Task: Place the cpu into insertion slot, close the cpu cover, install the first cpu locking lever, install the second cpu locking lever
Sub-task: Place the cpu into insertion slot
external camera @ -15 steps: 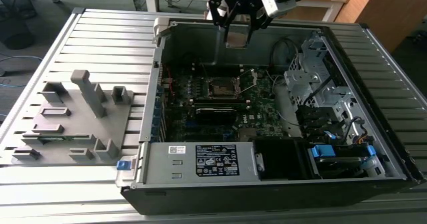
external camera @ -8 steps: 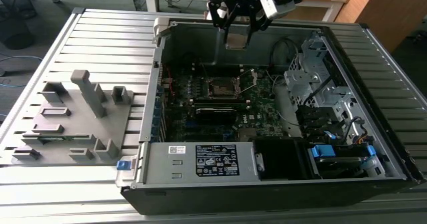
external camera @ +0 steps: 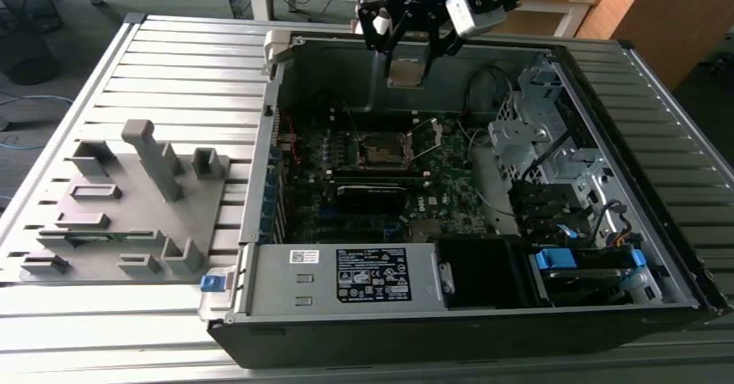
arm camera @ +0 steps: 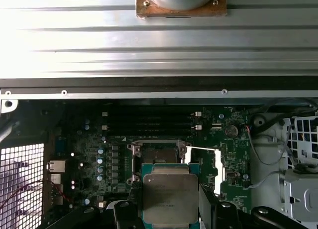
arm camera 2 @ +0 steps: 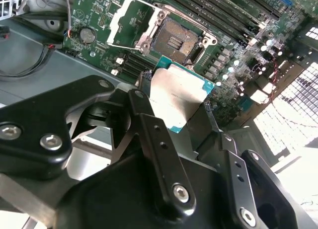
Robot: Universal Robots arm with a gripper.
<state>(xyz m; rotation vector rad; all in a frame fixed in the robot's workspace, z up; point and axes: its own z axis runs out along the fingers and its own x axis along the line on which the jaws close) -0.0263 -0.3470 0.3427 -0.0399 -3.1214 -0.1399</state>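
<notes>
1. The hand (external camera: 405,64) is clamped on the chip (arm camera 2: 180,95) by two opposite edges, its metal top showing in both wrist views.
2. The chip hangs above the open case (external camera: 459,337), clear of the board (external camera: 453,173).
3. The socket (arm camera 2: 179,40) lies bare, well in from the board's edges.
4. The cover (arm camera 2: 130,21) is flipped open at the socket's edge.

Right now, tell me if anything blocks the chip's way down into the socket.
Nothing visible does. The hand grips the chip above the board, the socket lies bare, and its cover is swung up to one side.
</notes>
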